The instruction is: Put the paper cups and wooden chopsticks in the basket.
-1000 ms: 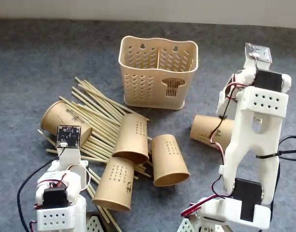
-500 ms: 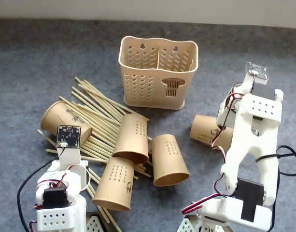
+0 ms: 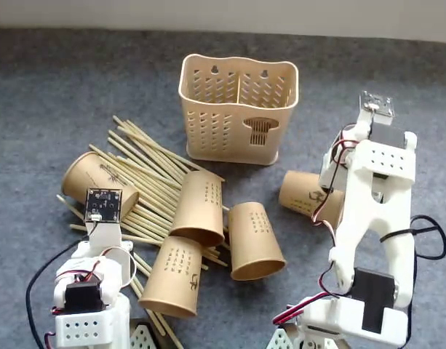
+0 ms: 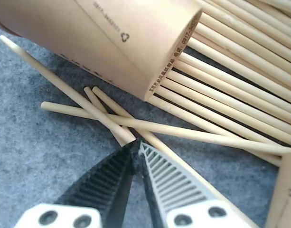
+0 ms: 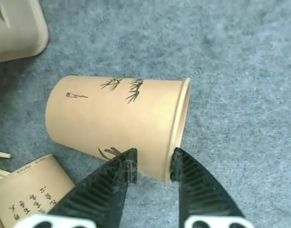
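Right gripper (image 5: 152, 165) jaws apart, straddling rim of paper cup (image 3: 299, 193). Cup lies on its side, right of centre, below basket (image 3: 223, 131). Likely light, thin-walled, easily crushed; pinch rim wall gently.

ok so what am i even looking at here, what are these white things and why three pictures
The white things are two small robot arms. The high view looks down on the grey table; the other two pictures come from a camera on each arm's wrist. On the table lie paper cups on their sides, a pile of wooden chopsticks and an upright basket. The left gripper is shut, its tip at the chopsticks. The right gripper is open, astride the rim of one cup.
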### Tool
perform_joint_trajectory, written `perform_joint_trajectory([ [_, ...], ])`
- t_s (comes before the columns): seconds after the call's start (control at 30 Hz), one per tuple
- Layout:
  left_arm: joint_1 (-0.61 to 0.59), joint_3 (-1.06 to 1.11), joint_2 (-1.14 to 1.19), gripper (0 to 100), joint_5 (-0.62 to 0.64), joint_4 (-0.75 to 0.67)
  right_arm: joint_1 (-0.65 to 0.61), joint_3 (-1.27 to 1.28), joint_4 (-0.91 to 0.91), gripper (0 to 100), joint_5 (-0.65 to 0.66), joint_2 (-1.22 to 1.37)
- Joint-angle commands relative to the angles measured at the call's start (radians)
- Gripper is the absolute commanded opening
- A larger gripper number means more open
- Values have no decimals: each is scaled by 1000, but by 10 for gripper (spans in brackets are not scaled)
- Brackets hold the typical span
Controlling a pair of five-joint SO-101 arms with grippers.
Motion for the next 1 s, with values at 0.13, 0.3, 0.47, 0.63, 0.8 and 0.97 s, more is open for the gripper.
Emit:
perform_joint_trajectory([
  [0.13,-1,19,-7,6,8,6,-16,-12,-7,53,3,-25],
  [0.3,-1,19,-7,6,8,6,-15,-22,64,7,100,-27],
  [0.47,-1,19,-7,6,8,6,-15,-124,142,7,161,-50],
  [0.63,-1,19,-7,6,8,6,-31,-245,243,6,245,-84],
  [0.8,-1,19,-7,6,8,6,-56,-318,297,6,411,-91],
  [0.97,-1,19,-7,6,8,6,-67,-263,297,6,483,-62],
])
